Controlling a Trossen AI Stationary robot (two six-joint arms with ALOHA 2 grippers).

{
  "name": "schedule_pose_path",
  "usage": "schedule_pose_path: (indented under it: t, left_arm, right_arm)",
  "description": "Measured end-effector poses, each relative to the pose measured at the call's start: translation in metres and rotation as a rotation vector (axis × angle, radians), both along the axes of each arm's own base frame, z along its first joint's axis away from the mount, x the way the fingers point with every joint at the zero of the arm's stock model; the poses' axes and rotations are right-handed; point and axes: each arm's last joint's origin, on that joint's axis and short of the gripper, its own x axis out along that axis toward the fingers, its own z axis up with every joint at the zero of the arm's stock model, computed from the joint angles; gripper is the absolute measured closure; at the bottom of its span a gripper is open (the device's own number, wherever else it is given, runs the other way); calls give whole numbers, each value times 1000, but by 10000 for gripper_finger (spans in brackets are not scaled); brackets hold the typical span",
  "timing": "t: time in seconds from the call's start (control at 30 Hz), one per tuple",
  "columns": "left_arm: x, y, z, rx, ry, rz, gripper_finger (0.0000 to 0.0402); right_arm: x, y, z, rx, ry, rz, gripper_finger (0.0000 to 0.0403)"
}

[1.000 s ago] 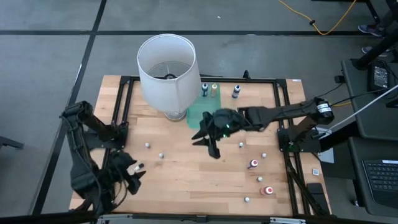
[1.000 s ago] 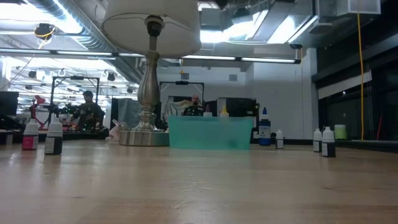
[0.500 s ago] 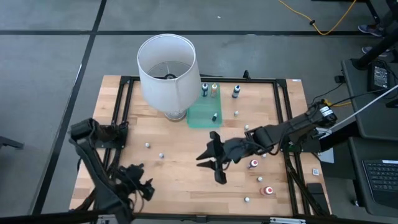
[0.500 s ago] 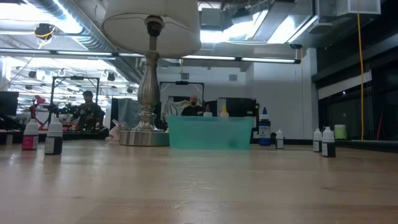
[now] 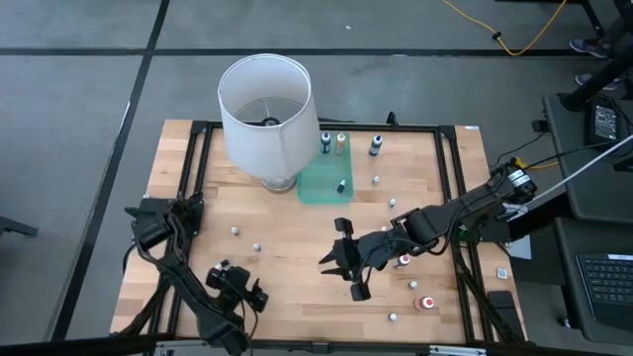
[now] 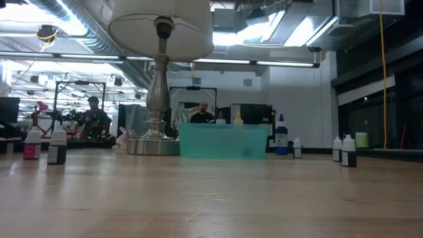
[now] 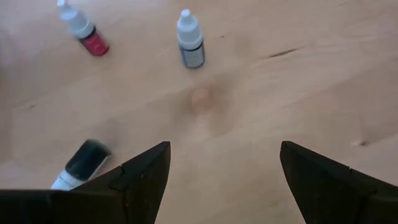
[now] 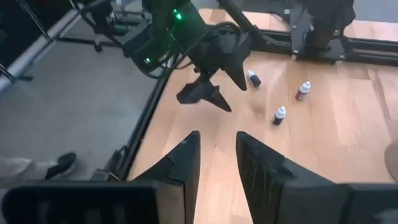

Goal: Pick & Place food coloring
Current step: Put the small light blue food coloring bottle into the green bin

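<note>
Small white-capped food coloring bottles stand scattered on the wooden table. A red one [image 5: 234, 230] [image 7: 87, 34] and a dark one [image 5: 255, 245] [image 7: 189, 45] stand at the near left, and another dark one [image 7: 81, 163] lies on its side beside them. My left gripper [image 5: 237, 289] [image 7: 224, 168] hovers over this group, tilted down and wide open, with bare wood between its fingers. My right gripper [image 5: 346, 272] [image 8: 217, 140] hangs high over the table's middle right, open by a narrow gap, holding nothing. Three bottles sit in the green tray [image 5: 318, 183].
A white lampshade lamp [image 5: 265, 99] stands at the far left beside the tray. Three bottles [image 5: 341, 141] line the far edge. Several more, two of them red [image 5: 404, 260], dot the right half. A black frame rail [image 5: 455, 198] borders the table. People show in the room behind [image 6: 92, 116].
My right gripper has swung from above the green tray toward the table's near edge, uncovering a bottle in the tray. My left gripper has reached out toward the table's right and sunk toward the bottles at the near left, tipping further down and staying wide open.
</note>
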Motion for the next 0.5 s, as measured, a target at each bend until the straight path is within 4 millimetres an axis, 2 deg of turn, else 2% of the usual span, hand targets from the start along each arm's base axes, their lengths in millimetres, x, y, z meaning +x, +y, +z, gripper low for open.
schedule_pose_path:
  t: [0.13, 0.3, 0.5]
  left_arm:
    - [-6, 2, -12, 86, -52, -44, 107]
    - [-15, 9, -33, 86, -52, -57, 107]
    - [-19, 17, -47, 111, -95, -88, 107]
  right_arm:
    - [0, 0, -10, -66, -6, 38, 297]
    - [1, 0, -23, -133, -42, 86, 297]
    - [1, 1, -40, -138, -58, 104, 297]
